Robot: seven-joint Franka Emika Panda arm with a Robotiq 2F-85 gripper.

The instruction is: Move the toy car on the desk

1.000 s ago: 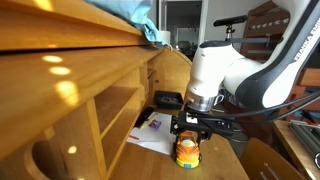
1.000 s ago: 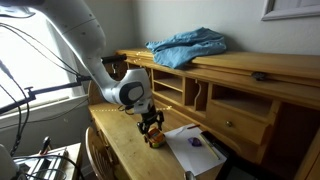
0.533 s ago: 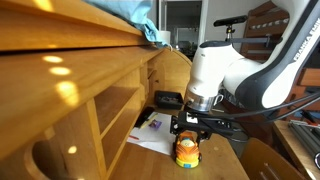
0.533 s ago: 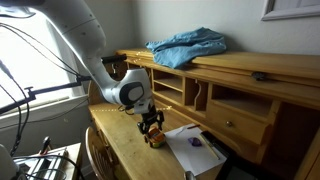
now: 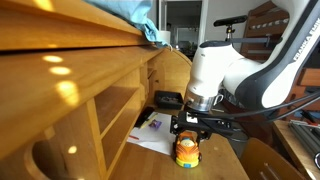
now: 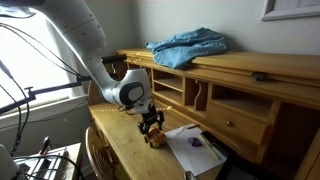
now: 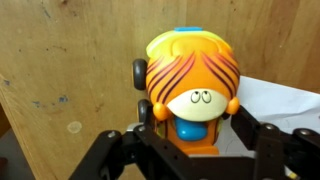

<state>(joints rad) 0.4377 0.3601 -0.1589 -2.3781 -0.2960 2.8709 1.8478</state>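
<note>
The toy car (image 7: 190,85) is orange and yellow with dark wheels, a striped head and a small blue patch. It stands on the flat top of the honey-coloured wooden desk (image 7: 60,60). My gripper (image 7: 190,112) reaches down over it, with a black finger pressed against each side of the car. In both exterior views the car (image 5: 186,152) (image 6: 155,139) sits under the gripper (image 5: 186,138) (image 6: 152,128) on the desk (image 5: 60,90) (image 6: 118,150). The car's wheels appear to rest on the wood.
A white paper sheet (image 5: 150,135) (image 6: 190,152) lies next to the car, with a small purple item (image 6: 195,143) on it. A black box (image 5: 167,100) sits further back. A blue cloth (image 6: 190,47) lies on the desk's upper shelf. Cubby shelves (image 6: 175,90) line the back.
</note>
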